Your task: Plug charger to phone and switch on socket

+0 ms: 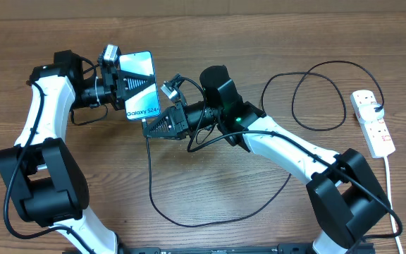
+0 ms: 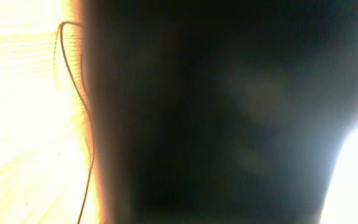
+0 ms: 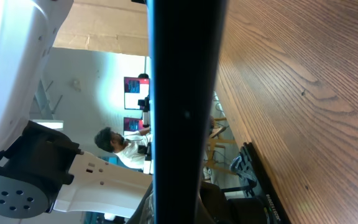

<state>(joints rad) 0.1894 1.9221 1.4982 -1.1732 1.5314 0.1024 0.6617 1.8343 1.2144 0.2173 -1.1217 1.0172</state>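
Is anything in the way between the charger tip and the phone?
Nothing visible does. From overhead, the right gripper sits right at the lower end of the phone, which the left gripper holds up. The tip of the charger is hidden.

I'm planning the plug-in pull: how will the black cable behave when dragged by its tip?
Likely floppy: the cable lies in loose loops on the table. Thin, so probably light; slack should follow easily. Its far end appears plugged into the socket, so it may tug there once taut.

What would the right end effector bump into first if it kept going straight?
Probably the bottom edge of the slim blue-screened phone held by the left end effector; depth is unclear from above.
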